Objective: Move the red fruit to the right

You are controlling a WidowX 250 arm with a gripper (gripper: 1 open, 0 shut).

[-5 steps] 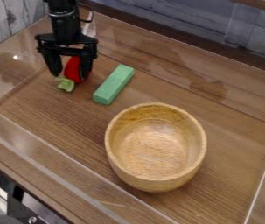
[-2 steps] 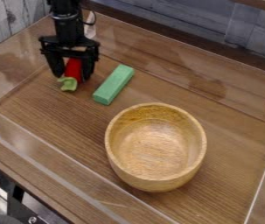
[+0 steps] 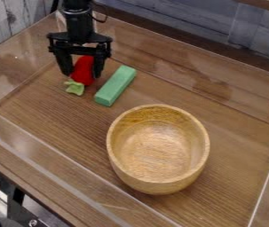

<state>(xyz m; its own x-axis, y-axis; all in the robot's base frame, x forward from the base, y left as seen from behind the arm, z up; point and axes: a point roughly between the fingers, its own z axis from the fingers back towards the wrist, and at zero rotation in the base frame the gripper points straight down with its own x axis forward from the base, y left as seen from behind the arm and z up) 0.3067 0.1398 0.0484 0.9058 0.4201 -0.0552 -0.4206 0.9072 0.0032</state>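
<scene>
Gripper: I see my gripper (image 3: 80, 69) pointing straight down, jaws spread wide either side of the red fruit (image 3: 84, 70).
Red fruit: lies on the wooden table (image 3: 53, 120), its green leafy end (image 3: 75, 87) sticking out toward me; I can't tell if the fingers touch it.
Green block (image 3: 115, 85): just right of the fruit, flat.
Wooden bowl (image 3: 158, 147): near right, well apart, upright.

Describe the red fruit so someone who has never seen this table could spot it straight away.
Start at the big wooden bowl near the front of the table, then look to the far left corner, where the black gripper points down with its jaws open. The red fruit sits between those jaws, just left of the green block. It is the only small, rounded, bright red thing, with a pale green leafy base.
</scene>
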